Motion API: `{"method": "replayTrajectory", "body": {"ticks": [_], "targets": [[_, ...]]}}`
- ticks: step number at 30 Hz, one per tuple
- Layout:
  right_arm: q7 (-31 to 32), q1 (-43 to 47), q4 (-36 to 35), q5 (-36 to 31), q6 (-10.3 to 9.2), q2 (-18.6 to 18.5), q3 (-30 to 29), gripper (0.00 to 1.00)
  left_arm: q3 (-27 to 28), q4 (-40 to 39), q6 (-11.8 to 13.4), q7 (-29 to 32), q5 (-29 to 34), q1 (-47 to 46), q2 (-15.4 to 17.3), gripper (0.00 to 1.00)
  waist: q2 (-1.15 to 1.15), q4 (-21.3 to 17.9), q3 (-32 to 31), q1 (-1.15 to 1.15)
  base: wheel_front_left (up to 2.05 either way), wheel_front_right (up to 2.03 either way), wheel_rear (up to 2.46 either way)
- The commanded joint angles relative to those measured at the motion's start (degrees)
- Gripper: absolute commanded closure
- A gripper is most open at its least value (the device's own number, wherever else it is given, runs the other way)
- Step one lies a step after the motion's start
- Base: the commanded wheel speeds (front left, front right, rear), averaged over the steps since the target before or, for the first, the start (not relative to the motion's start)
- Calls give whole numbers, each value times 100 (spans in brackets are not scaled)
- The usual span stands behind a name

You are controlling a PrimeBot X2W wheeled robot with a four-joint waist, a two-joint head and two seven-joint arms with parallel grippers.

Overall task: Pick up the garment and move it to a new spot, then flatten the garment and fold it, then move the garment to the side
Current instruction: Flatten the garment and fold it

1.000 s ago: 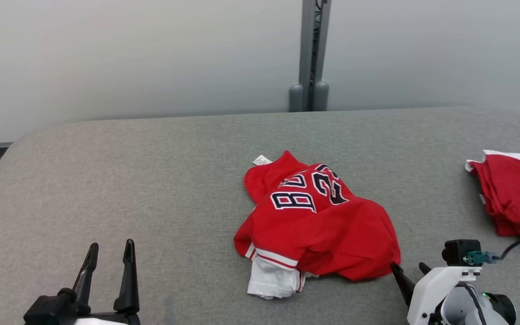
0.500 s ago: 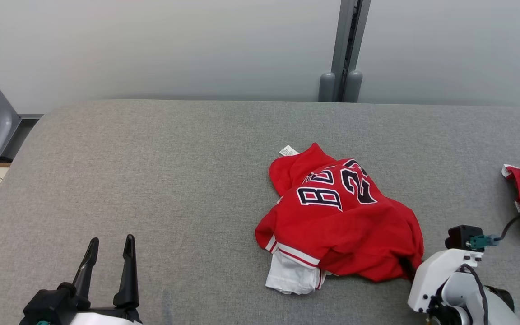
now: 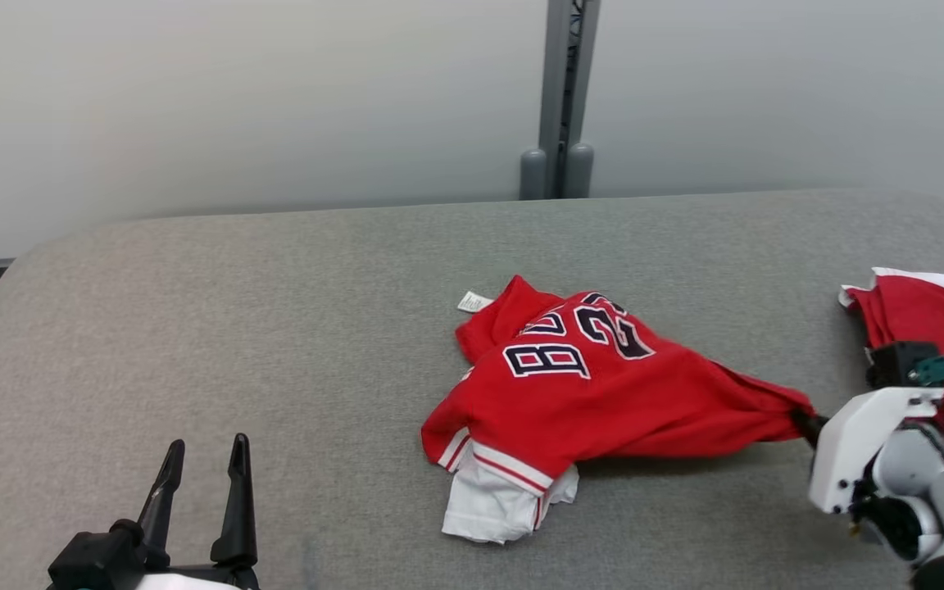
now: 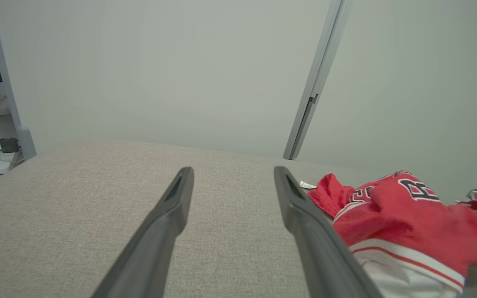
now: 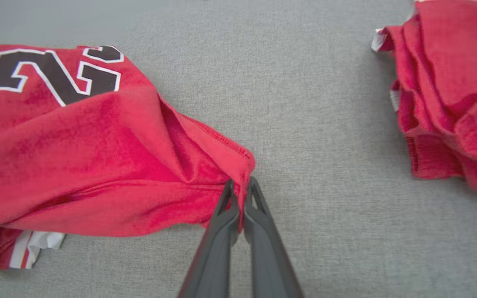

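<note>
The garment (image 3: 595, 393) is a red jersey with dark white-edged numbers and white trim, crumpled mid-table on the grey surface. In the right wrist view my right gripper (image 5: 240, 186) is shut on the garment's (image 5: 97, 153) right hem corner, and the cloth stretches out toward it. From the head camera, the right gripper (image 3: 804, 422) sits at the garment's drawn-out right tip, its fingers mostly hidden by cloth. My left gripper (image 3: 201, 459) stands open at the lower left, well clear of the garment. The left wrist view has its fingers (image 4: 180, 198) spread over bare table, the garment (image 4: 400, 215) to their right.
A second pile of red cloth (image 3: 931, 328) lies at the table's right edge, close behind my right wrist; it is also in the right wrist view (image 5: 449, 91). A grey post (image 3: 558, 98) stands behind the table's (image 3: 275, 328) far edge. The table's left half lies bare.
My right gripper closed on the garment's right hem and pulled it rightward, stretching the cloth into a point. The head camera swung aside and back. The left gripper stayed put.
</note>
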Motion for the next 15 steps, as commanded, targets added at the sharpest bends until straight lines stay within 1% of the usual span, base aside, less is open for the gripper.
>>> {"method": "replayTrajectory", "body": {"ticks": [1,6,9,10,11,12,15], "targets": [[190,103,-240,-107,-1,-192,-68,100,0,21,-13,4,-25,27,0,0,0,-150,-16,0,0,0,0],[837,526,-731,-412,-1,-551,-370,100,-45,135,-70,2,-57,-47,-24,0,0,-261,-3,0,0,0,0],[965,818,-808,-702,-1,-585,-628,100,-58,183,-77,0,-69,-97,-31,0,0,-268,-2,0,0,0,0],[974,913,-819,-787,-1,-539,-706,93,-59,200,-88,0,-74,-113,-31,0,0,-269,-5,0,0,0,0],[901,969,-846,-876,-1,-488,-780,19,-65,217,-101,-1,-77,-126,-27,0,0,-270,-8,0,0,0,0],[833,1009,-869,-940,-1,-432,-864,0,-70,232,-112,-1,-77,-141,-19,0,0,-270,-10,0,0,0,0],[772,1145,-926,-1071,-1,-242,-992,0,-81,284,-137,-2,-80,-162,10,0,0,-267,-31,0,0,0,0]]}}
